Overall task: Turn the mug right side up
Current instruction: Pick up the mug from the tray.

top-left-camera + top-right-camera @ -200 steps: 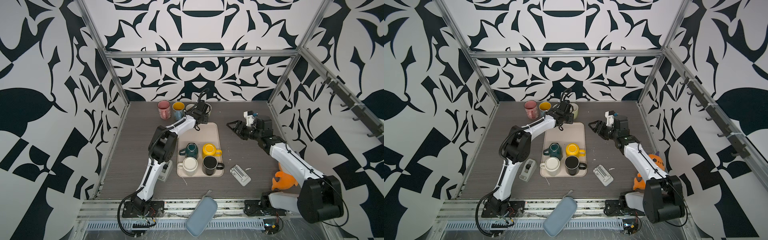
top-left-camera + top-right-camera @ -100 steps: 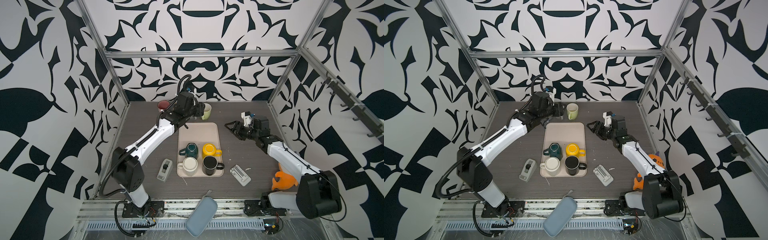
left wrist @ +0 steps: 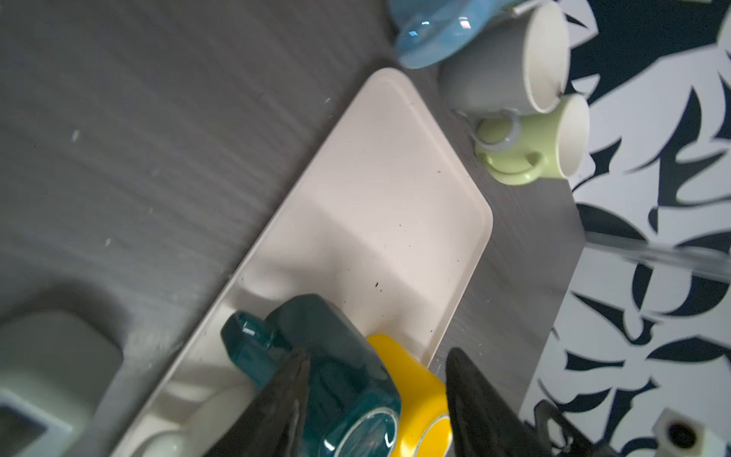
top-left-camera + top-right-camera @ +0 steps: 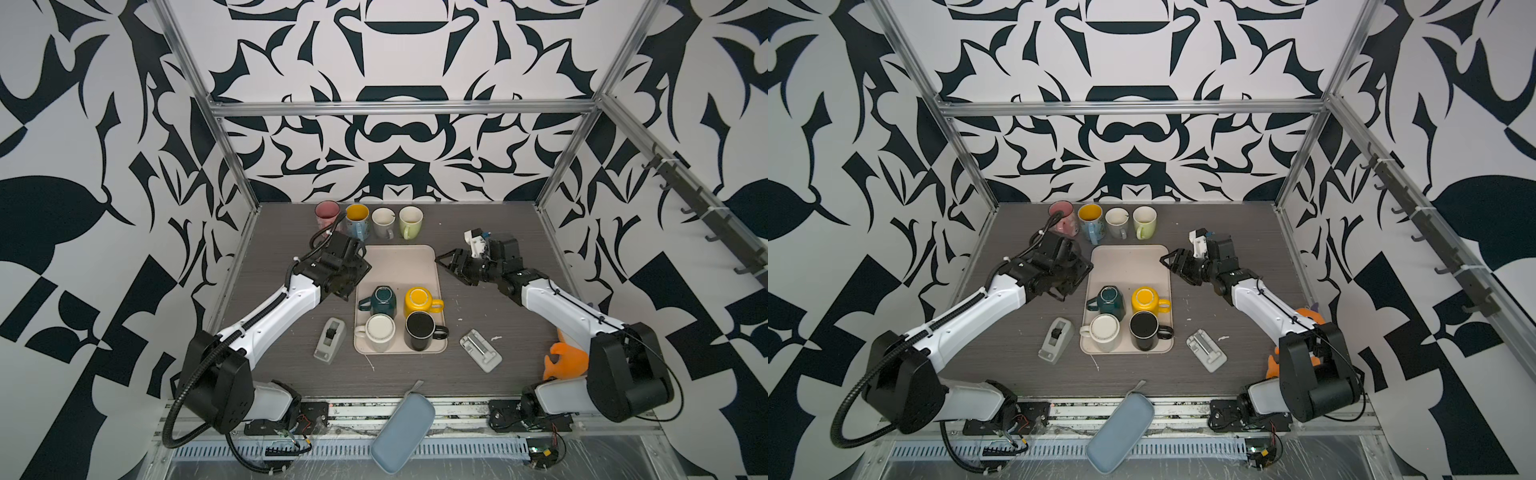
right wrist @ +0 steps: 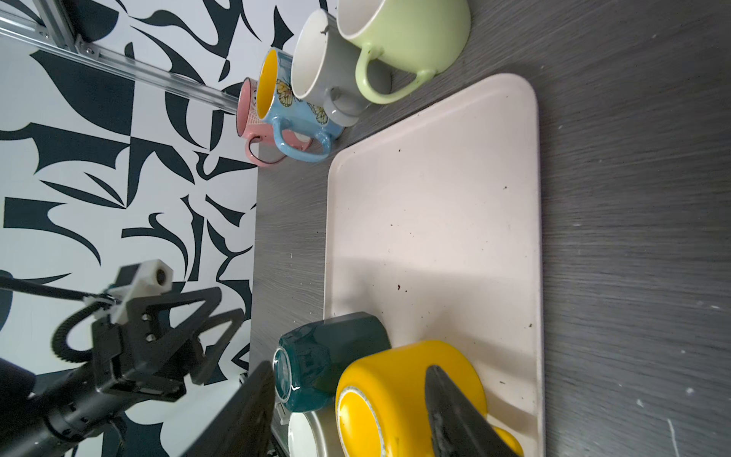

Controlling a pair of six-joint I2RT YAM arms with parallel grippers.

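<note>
The cream tray [image 4: 409, 266] carries four mugs mouth-down at its near end. I judge the teal mug [image 4: 382, 300], in the far row beside the yellow mug [image 4: 419, 301], to be my target. My left gripper [image 3: 377, 356] hangs just beside it, and the right gripper [image 5: 350, 366] is near the tray's opposite edge. Both are spread and empty. Glazed ceramic will be heavy, rigid, slick and chippable, so I'd pinch across the wall, clear of the handle [image 4: 363, 305].

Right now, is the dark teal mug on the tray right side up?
Upside down. The dark teal ceramic mug shows its closed base upward in both top views, mouth down on the beige tray.
</note>
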